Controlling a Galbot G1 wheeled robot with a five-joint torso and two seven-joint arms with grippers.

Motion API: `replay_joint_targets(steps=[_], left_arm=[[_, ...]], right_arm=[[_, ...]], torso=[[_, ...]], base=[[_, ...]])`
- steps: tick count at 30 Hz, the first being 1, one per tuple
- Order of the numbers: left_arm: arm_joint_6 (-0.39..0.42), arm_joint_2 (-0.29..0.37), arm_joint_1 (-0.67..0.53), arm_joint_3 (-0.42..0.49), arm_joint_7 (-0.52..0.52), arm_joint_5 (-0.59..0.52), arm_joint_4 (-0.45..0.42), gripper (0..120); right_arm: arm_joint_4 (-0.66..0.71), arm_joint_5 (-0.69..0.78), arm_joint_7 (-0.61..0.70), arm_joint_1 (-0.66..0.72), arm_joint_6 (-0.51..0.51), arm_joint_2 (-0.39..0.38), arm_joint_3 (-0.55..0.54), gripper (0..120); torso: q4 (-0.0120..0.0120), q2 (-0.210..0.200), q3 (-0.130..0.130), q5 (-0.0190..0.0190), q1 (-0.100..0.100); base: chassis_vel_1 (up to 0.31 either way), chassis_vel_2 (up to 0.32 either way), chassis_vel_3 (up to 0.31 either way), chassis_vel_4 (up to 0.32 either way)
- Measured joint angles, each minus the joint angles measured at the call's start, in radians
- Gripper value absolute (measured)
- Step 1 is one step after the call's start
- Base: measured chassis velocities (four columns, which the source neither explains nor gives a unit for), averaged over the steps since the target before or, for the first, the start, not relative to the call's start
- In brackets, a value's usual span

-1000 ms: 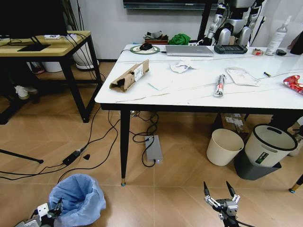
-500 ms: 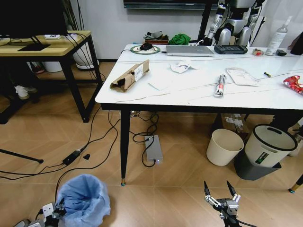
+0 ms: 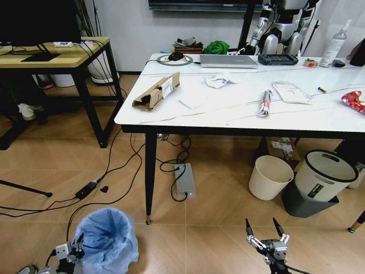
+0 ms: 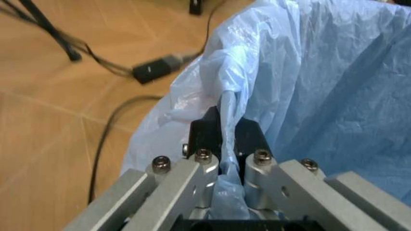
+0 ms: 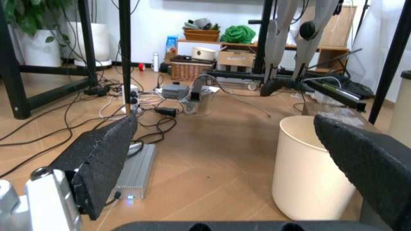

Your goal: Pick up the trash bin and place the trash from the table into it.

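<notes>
Pinching a fold of the light-blue bag at the rim, the left gripper [image 4: 229, 144] had its fingers clamped on the trash bin [image 3: 107, 238], which was being lifted off the wooden floor in front of the table [image 3: 239, 108], near its front-left leg. The right gripper [image 3: 266, 231] hovered low over the floor to the right, fingers spread wide and grasping nothing. Up on the tabletop lay the cardboard piece [image 3: 156, 91], crumpled paper [image 3: 219, 80] and clear wrapper [image 3: 291, 91].
</notes>
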Motion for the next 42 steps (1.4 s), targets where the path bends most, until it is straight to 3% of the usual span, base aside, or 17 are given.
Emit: replay_joint_targets(steps=[14, 18, 26, 36, 42], left_arm=[[0.012, -0.015, 0.245, 0.128, -0.022, -0.004, -0.307, 0], [0.032, -0.012, 0.343, 0.186, -0.034, -0.009, -0.460, 0], [0.084, 0.019, 0.391, 0.260, -0.090, -0.015, -0.605, 0], [0.163, 0.079, 0.368, 0.281, -0.162, -0.060, -0.631, 0], [0.189, 0.173, 0.335, 0.329, -0.182, -0.151, -0.609, 0]], right_arm=[[0.016, -0.001, -0.003, -0.003, -0.019, 0.000, 0.007, 100], [0.016, -0.002, -0.003, -0.003, -0.025, -0.004, 0.019, 100], [0.001, 0.031, -0.003, -0.018, -0.030, -0.014, 0.054, 100], [0.035, 0.060, -0.004, -0.055, -0.044, 0.000, 0.082, 100], [0.084, 0.050, -0.004, -0.085, -0.044, 0.000, 0.090, 100]], torso=[[0.0003, 0.005, 0.002, -0.0002, 0.002], [0.0002, 0.023, 0.013, 0.0001, 0.009], [0.0001, 0.059, 0.037, 0.0001, 0.022], [0.0001, 0.099, 0.065, 0.0002, 0.034], [0.0000, 0.123, 0.079, -0.0001, 0.044]], base=[[0.000, 0.000, 0.000, 0.000], [0.000, 0.000, 0.000, 0.000], [0.000, 0.000, 0.000, 0.000], [0.000, 0.000, 0.000, 0.000], [0.000, 0.000, 0.000, 0.000]])
